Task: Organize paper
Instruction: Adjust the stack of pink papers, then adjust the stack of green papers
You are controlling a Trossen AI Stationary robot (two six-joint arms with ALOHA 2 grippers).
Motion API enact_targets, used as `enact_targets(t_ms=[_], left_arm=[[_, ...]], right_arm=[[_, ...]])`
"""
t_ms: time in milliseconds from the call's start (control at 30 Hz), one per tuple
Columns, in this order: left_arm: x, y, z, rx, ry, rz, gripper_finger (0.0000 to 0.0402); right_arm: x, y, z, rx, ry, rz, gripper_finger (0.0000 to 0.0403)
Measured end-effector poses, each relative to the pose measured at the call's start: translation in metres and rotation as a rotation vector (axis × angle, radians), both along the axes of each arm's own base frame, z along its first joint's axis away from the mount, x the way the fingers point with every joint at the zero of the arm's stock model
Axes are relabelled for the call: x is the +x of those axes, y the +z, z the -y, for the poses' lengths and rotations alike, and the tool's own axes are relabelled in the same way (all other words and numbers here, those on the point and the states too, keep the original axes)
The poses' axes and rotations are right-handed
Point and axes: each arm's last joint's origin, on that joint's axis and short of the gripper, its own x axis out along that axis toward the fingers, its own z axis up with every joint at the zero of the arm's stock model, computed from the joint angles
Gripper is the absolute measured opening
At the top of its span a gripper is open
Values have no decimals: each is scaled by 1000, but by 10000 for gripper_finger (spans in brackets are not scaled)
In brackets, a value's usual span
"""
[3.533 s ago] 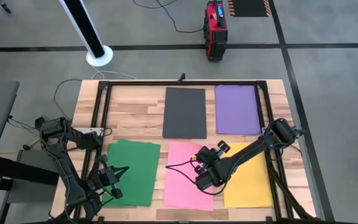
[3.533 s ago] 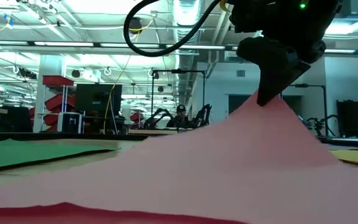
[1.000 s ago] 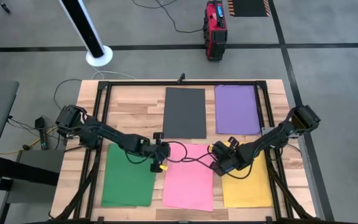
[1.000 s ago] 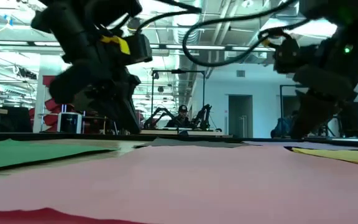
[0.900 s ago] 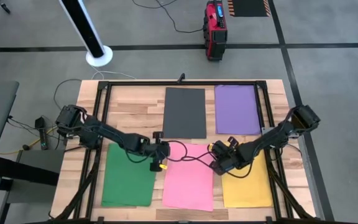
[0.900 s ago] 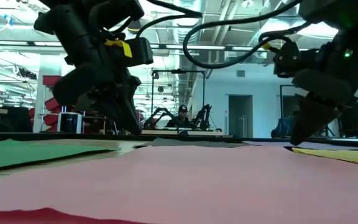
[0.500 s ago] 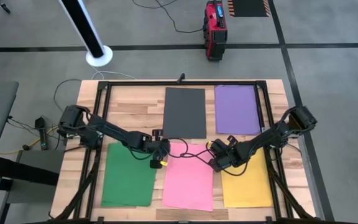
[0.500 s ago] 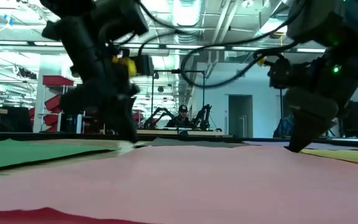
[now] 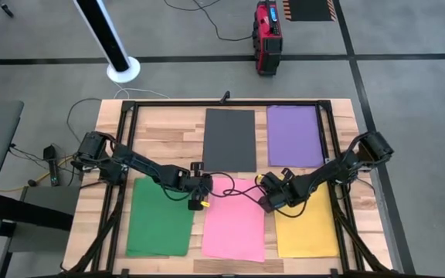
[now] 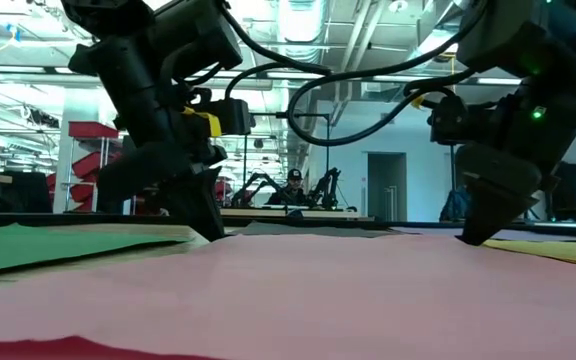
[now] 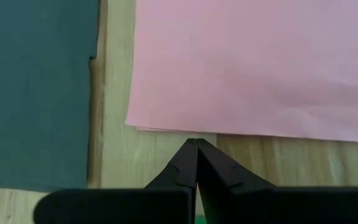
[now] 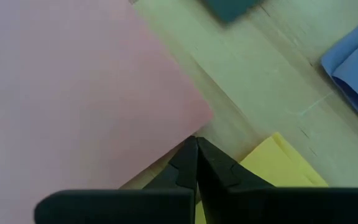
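Five sheets of paper lie flat on the tabletop in two rows: the dark grey sheet and the purple sheet at the far side, the green sheet, the pink sheet and the yellow sheet at the near side, all with their long axis running from the far edge toward the near edge. Both arms have converged on the pink sheet's far edge. The left claw sits at its far left corner, fingers pressed together with nothing between them; in the left wrist view the tips stand on bare wood just beside the pink edge, the sheet lying straight ahead of them. The right claw sits at the far right corner, likewise closed and empty, its tips at the gap between pink and yellow. Each arm is nearest its own corner, so the coming move likely turns on the tips meeting that edge squarely and nudging or lifting it. Whether either tip actually touches the paper is hard to make out: the low view shows both claws down at sheet level, yet the contact itself is hidden behind the pink surface.
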Motion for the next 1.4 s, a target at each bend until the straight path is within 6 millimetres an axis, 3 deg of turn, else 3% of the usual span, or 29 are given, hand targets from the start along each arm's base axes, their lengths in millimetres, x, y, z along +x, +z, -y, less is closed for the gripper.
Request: enact_targets(t_ms=[667, 867, 1400], left_arm=[[-1, 7, 2, -34, 34, 34, 0], [-5, 8, 4, -114, 194, 46, 0], [-34, 1, 29, 26, 482, 13, 0]], right_arm=[[1, 1, 2, -27, 6, 5, 0], [-2, 2, 0, -45, 15, 2, 0], [-3, 2, 0, -59, 14, -9, 0]])
